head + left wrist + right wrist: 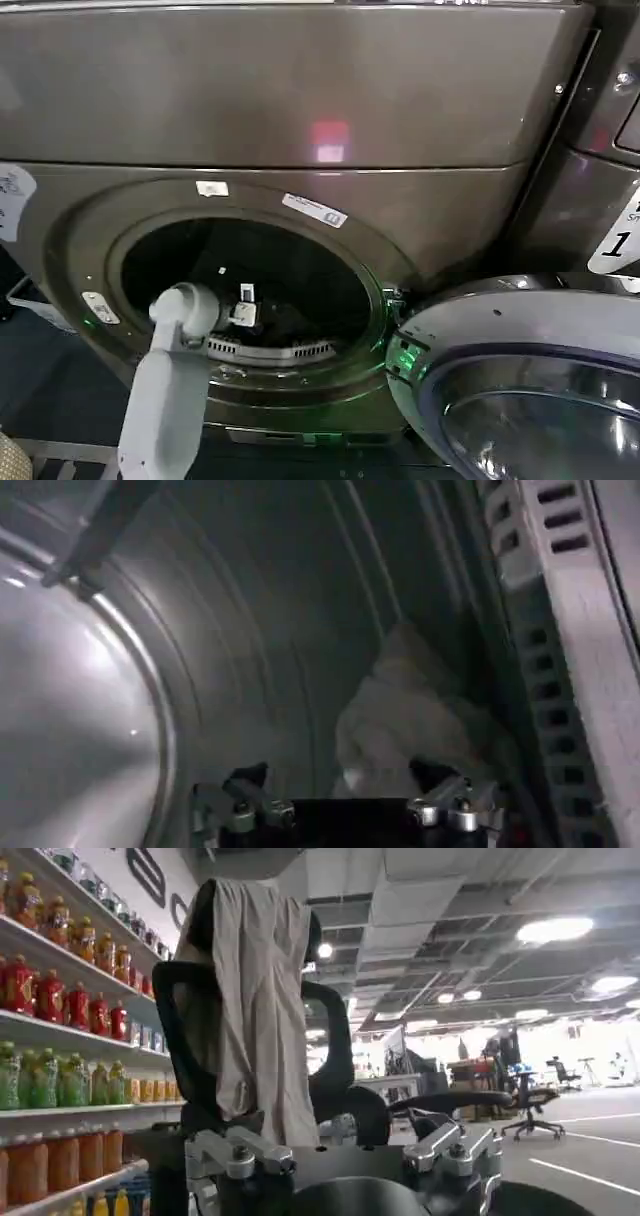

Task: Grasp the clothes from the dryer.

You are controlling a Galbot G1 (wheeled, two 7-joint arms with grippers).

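The left arm reaches through the porthole of the dryer, so the left pincer is inside the drum, spread open with nothing between its fingers. The clothes lie in the drum just beyond the pincer, a pale bundle slumped against the drum wall beside the perforated rim. The door hangs open beside the porthole.

Several things could spoil the grasp from here. The bundle sits off toward one finger rather than centred in the gap, so closing now may pinch only a loose fold, which could slip out as the arm pulls back. Pushing further in could shove the soft cloth along the smooth steel instead of trapping it. The rim is close to the pincer; a sideways correction risks knocking a finger against it. On withdrawal, trailing fabric may snag on the porthole lip.

The right pincer is parked well away from the dryer, open and empty, facing a chair and shelves.
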